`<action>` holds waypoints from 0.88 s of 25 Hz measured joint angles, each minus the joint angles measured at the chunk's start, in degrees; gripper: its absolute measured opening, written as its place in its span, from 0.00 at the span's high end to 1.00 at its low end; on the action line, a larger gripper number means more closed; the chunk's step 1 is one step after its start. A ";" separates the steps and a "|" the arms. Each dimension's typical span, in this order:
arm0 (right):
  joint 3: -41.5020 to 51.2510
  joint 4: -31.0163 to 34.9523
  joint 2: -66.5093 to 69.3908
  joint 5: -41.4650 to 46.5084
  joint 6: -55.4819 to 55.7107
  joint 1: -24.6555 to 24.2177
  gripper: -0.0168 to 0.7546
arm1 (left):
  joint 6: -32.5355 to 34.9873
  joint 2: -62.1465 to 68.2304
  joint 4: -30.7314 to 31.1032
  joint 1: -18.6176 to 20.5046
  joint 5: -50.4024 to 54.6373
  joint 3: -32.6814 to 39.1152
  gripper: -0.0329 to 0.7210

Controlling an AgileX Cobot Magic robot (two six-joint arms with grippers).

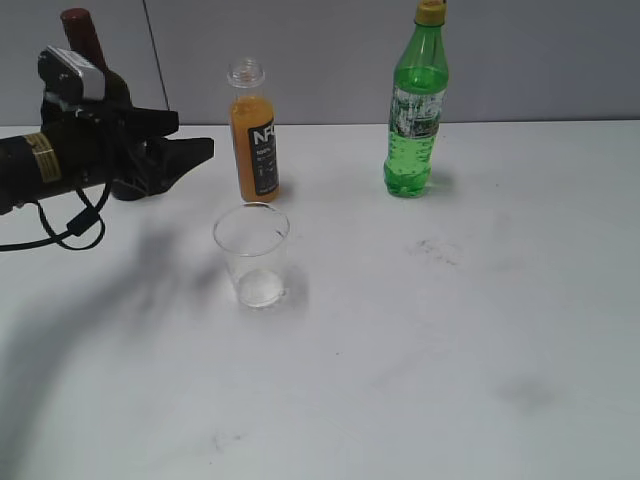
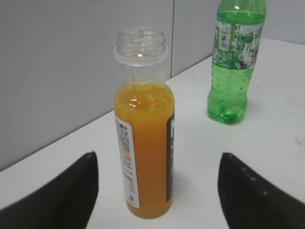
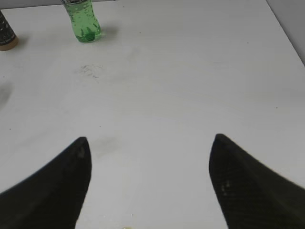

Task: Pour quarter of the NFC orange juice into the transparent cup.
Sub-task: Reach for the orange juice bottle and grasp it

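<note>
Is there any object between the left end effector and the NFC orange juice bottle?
Nothing visible stands between them. The left end effector is open and faces the NFC orange juice directly, with only bare table between. The green soda bottle stands farther back to the side, and the transparent cup is nearer the camera, off that line.

Looks like a robot test bench in a lab or plain office room, not a home or kitchen. Bare, matt white tabletop, scuffed with faint grey smudges, set against flat grey partition panels with one vertical seam. No furnishings or decor, only a few staged props standing well apart: a small clear plastic bottle of orange juice with a black label, a tall green plastic soda bottle with a yellow cap, a clear plastic tumbler, and a dark wine bottle with a red top behind a black cabled robot arm.
</note>
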 joint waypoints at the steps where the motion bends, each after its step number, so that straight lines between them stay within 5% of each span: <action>1: 0.00 0.00 0.00 0.00 0.00 0.00 0.21 | 0.00 1.38 0.06 0.00 -0.44 -1.27 0.17; 22: 0.00 0.00 0.00 0.00 0.00 0.00 0.21 | -0.05 18.95 -2.08 -5.81 3.27 -22.41 0.14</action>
